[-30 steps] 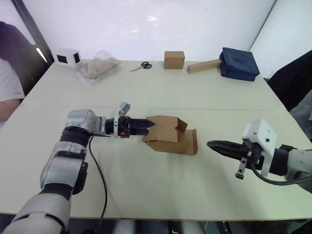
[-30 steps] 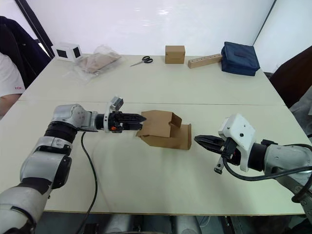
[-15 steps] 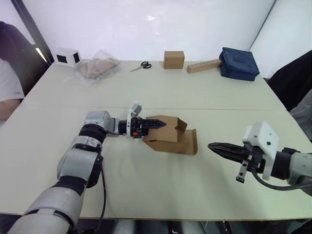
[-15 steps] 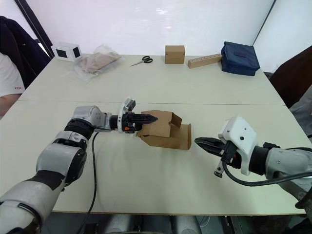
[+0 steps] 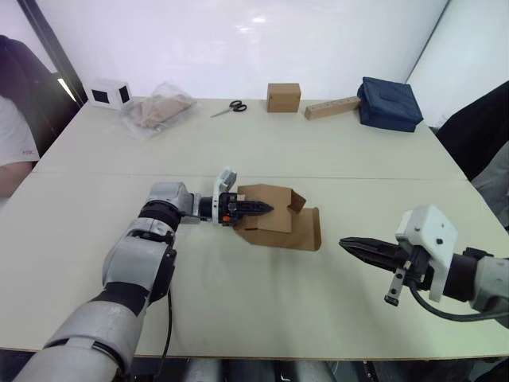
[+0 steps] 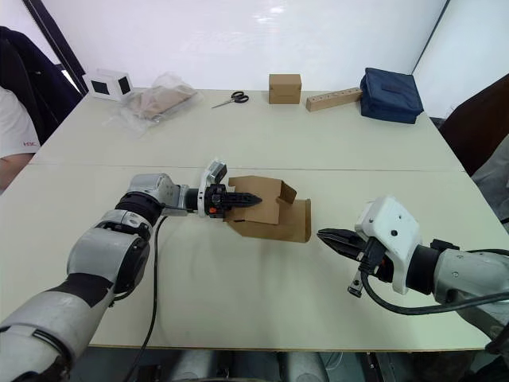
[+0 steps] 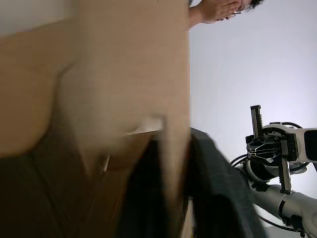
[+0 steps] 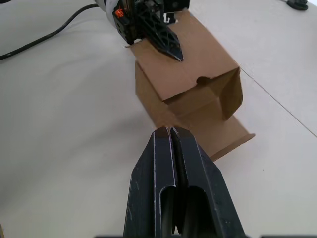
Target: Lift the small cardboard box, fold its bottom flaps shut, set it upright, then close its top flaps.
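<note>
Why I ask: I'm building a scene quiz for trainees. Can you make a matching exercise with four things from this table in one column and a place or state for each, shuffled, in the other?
Things
1. scissors
2. navy bag
3. small cardboard box
4. right gripper

Places or states
A. jaws shut, apart from the small cardboard box
B. far right corner of the table
C. lying on its side, mid-table
D. far edge, left of the cube box

Pairs: 1-D, 2-B, 3-C, 4-A
</note>
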